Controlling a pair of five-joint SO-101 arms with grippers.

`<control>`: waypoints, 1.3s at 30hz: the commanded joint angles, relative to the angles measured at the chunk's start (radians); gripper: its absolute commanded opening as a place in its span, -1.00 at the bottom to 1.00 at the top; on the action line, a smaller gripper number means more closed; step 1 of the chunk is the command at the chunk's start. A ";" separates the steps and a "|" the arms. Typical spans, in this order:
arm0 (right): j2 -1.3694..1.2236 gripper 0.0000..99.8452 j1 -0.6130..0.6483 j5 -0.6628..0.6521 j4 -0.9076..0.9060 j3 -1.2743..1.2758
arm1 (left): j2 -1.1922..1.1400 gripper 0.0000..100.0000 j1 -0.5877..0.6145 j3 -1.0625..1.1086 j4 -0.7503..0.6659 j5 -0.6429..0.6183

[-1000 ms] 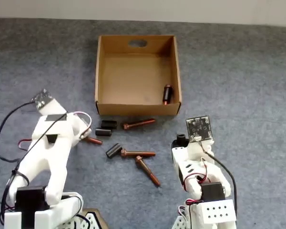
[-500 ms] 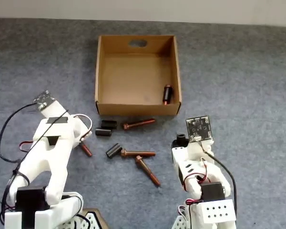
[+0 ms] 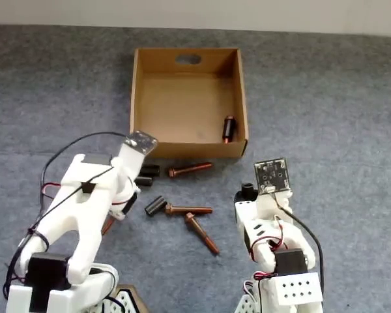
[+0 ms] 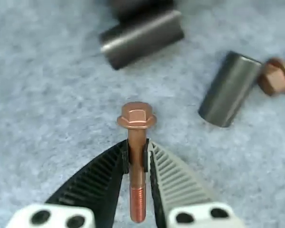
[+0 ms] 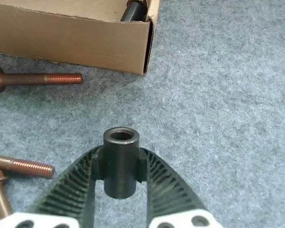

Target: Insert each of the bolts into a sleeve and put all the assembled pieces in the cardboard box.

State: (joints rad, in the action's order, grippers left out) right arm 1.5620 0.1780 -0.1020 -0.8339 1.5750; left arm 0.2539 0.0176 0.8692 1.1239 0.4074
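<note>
Left gripper (image 4: 137,148) has swung inward, pinching a copper hex-head bolt (image 4: 136,117) mid-shank; right gripper (image 5: 119,159) clamps a black cylindrical sleeve (image 5: 120,142) bore-up, likely ready for insertion.

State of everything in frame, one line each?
left gripper: jaws shut on held bolt
right gripper: jaws shut on held sleeve
cardboard box: open top, one assembled piece lying inside by a side wall
loose bolts: three lying on the carpet, no sleeve on
loose sleeves: lying on the carpet, no bolt in them
</note>
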 commanded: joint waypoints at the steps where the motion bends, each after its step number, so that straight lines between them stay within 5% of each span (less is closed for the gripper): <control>1: 0.008 -0.99 0.001 0.003 0.016 -0.015 | 0.015 -0.96 -0.024 -0.044 0.017 0.003; 7: 0.008 -0.99 -0.001 0.003 0.016 -0.016 | 0.012 -0.66 -0.022 -0.038 -0.054 -0.002; 17: 0.008 -0.99 -0.001 0.003 0.016 -0.016 | 0.004 -0.64 -0.024 -0.004 -0.106 -0.002; 24: 0.010 -0.99 -0.001 0.005 -0.054 -0.053 | 0.005 -0.89 -0.024 0.067 -0.163 -0.002; 34: 0.010 -0.99 0.005 0.003 -0.105 -0.163 | 0.028 -0.99 -0.018 0.048 -0.160 -0.002; 39: 0.010 -0.99 0.030 0.003 -0.105 -0.245 | 0.205 -0.98 -0.016 -0.028 -0.009 -0.002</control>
State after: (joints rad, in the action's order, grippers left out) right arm 1.5620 0.1811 -0.1020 -0.9367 1.4231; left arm 0.3261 0.0023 0.9183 1.0273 0.4074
